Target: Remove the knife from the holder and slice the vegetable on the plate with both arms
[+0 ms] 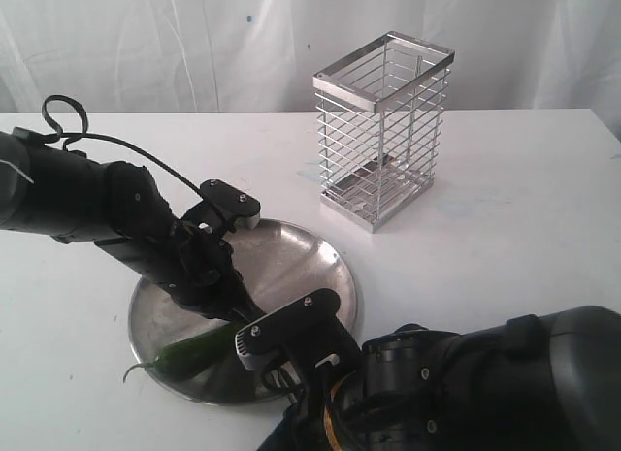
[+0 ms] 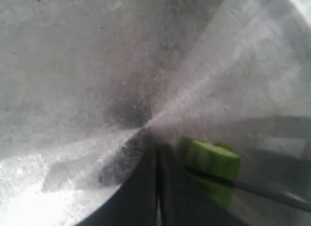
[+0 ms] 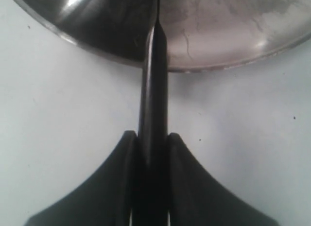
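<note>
The dark green vegetable [image 1: 190, 357] lies at the front left of the steel plate [image 1: 325, 260], its curled stem over the rim. My left gripper [image 1: 225, 304] is shut with nothing between its fingers, tips down on the plate [image 2: 87, 65] right beside the vegetable's light green cut end [image 2: 214, 160]. A thin dark blade [image 2: 265, 191] crosses that cut end. My right gripper [image 3: 153, 138] is shut on the black knife [image 3: 154, 85], which points over the plate's rim [image 3: 97, 47]. In the exterior view the knife is hidden behind my right arm [image 1: 466, 383]. The wire holder [image 1: 385, 131] stands behind the plate.
A white table [image 1: 514, 228] carries everything, with a white curtain behind it. The left arm's cable [image 1: 64, 112] loops up at the far left. The right arm's bulk fills the near right corner.
</note>
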`<state>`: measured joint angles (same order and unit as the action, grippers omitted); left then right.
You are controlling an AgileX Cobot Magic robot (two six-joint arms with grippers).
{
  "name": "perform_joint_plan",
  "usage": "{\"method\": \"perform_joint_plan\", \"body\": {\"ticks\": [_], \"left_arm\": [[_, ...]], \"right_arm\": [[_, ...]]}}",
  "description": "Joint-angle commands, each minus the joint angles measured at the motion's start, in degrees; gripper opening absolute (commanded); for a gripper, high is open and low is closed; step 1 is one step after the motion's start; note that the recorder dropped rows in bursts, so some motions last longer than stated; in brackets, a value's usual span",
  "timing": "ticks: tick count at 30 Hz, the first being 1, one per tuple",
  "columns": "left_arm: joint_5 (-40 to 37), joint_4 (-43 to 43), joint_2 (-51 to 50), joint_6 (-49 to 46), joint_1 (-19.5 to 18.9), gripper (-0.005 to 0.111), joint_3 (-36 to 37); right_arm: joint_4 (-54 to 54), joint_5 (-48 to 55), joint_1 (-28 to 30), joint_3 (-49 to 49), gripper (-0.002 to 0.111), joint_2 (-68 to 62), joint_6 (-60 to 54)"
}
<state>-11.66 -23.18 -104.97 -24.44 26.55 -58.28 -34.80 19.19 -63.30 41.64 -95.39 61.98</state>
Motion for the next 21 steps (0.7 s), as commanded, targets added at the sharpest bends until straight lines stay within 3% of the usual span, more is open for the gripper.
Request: {"method": "perform_joint_plan", "body": {"ticks": [1,8,21], "left_arm": [[-0.54,-0.03,-0.32,0.18,-0.11,0.0,0.45],[-2.04,1.27,5.1,0.07,-0.11,0.0,0.45],[-7.12,1.58,5.04,-0.29,-0.11,0.0,0.53]], "right_arm": [[0.39,0.08,-0.03,-0.08,0.0,-0.03,-0.2],[0.16,3.59,-0.03,-0.08,0.0,-0.03,-0.72],[3.5,8.51,-0.03,-0.08,0.0,-0.03,-4.21]]}}
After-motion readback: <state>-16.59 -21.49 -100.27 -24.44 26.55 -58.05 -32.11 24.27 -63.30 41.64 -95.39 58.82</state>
